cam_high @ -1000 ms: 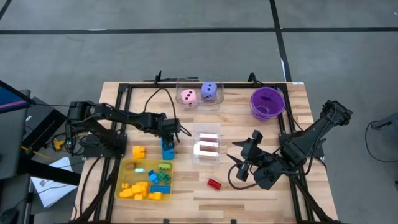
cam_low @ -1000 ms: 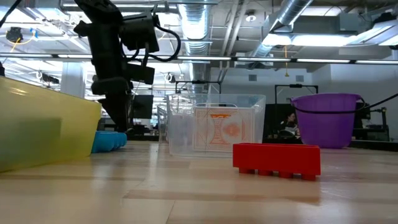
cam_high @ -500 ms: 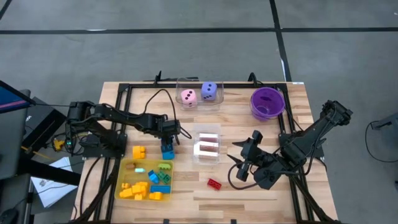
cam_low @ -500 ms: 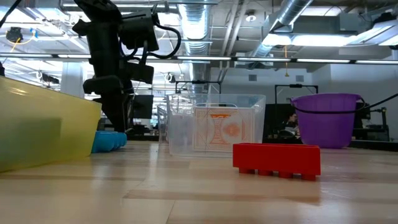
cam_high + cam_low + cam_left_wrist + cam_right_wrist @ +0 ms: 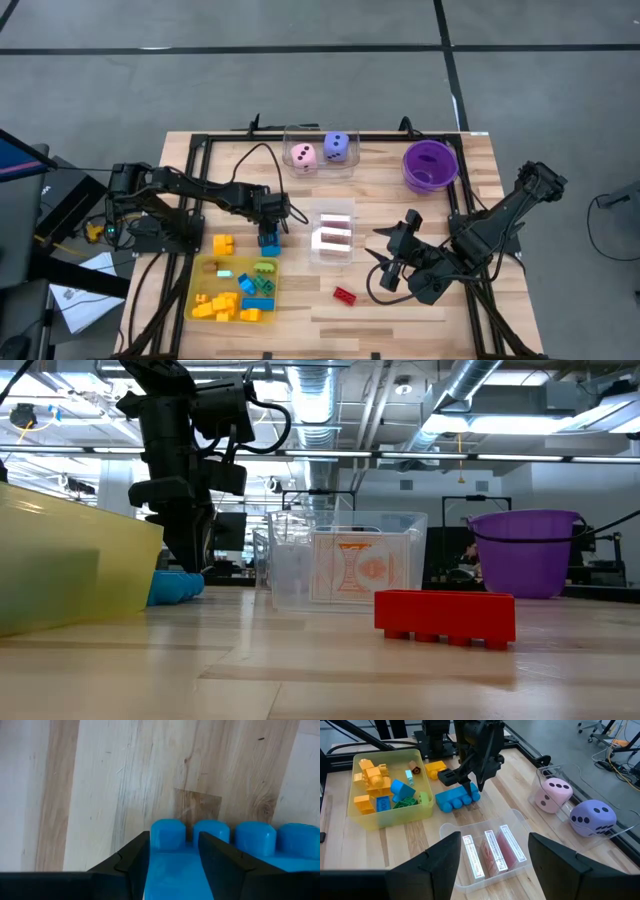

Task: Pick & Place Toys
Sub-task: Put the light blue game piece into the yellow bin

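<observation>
Straddling the blue brick (image 5: 269,242), the left gripper (image 5: 270,232) stands over it on the bench (image 5: 400,300), just beyond the yellow tray (image 5: 236,290). In the left wrist view the two dark fingers (image 5: 132,862) sit either side of the end stud, partly open and close against it, with the brick flat on the wood; whether they actually press it cannot be told. The low view shows the brick's end (image 5: 175,587) resting on the bench under the arm.

Over on the far side, the right gripper (image 5: 392,258) waits near the clear card box (image 5: 334,236), its fingers (image 5: 427,865) spread partway and holding nothing.

Elsewhere, a red brick (image 5: 345,295) lies alone on the bench toward the front. A yellow brick (image 5: 223,244) sits beside the blue one, outside the tray. Inside the tray are yellow, blue and green pieces piled together. The pink die (image 5: 303,155) and purple die (image 5: 338,146) rest in a clear box at the back, near the purple bowl (image 5: 430,166).
</observation>
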Controlling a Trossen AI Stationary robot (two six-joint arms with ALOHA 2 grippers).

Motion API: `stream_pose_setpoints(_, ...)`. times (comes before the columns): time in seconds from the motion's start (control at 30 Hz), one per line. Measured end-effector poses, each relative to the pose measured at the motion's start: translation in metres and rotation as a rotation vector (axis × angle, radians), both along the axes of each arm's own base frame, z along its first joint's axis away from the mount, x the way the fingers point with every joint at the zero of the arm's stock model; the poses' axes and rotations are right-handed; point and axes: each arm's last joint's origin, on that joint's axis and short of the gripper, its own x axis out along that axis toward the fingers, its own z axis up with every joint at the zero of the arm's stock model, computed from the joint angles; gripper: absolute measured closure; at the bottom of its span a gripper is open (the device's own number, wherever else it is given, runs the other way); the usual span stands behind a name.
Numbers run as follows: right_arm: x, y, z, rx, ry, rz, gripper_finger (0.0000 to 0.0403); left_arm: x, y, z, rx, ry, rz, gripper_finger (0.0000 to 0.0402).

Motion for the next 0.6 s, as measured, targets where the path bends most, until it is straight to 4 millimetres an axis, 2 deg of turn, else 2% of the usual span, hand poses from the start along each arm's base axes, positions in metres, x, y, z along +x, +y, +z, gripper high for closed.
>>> stream_pose_setpoints(0.17, 0.000, 0.000, 0.000, 0.001, 0.001, 0.001, 0.0178, 0.001, 0.000, -0.003, -0.001, 0.009, 0.000, 0.0240)
stream_pose_setpoints(0.43, 0.000, 0.000, 0.000, 0.014, 0.012, 0.014, 0.0178, 0.008, 0.000, -0.028, -0.019, 0.107, -0.009, 0.0241)
stream_pose_setpoints(0.6, 0.000, 0.000, 0.000, 0.014, 0.012, 0.014, 0.0178, 0.008, 0.001, -0.030, -0.028, 0.109, -0.018, 0.0254)
